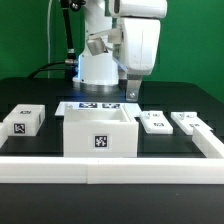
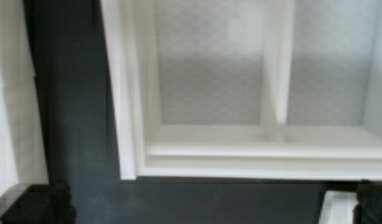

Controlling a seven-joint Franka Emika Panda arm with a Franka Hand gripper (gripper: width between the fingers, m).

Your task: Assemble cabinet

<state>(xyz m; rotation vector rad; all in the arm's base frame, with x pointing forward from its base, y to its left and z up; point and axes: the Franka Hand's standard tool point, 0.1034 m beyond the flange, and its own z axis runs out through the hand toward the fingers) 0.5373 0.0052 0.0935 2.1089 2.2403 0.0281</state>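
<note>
In the exterior view the cabinet box (image 1: 98, 132) sits open-topped mid-table. The gripper (image 1: 132, 94) hangs above its 1 o'clock corner, and its fingers are parted. Around the box: block (image 1: 22, 121) at 9 o'clock, inner panel (image 1: 155, 122) and outer panel (image 1: 187, 122) at 3, marker board (image 1: 92, 106) at 12, partly hidden, and border bar (image 1: 110, 163) at 6, just in front.
</note>
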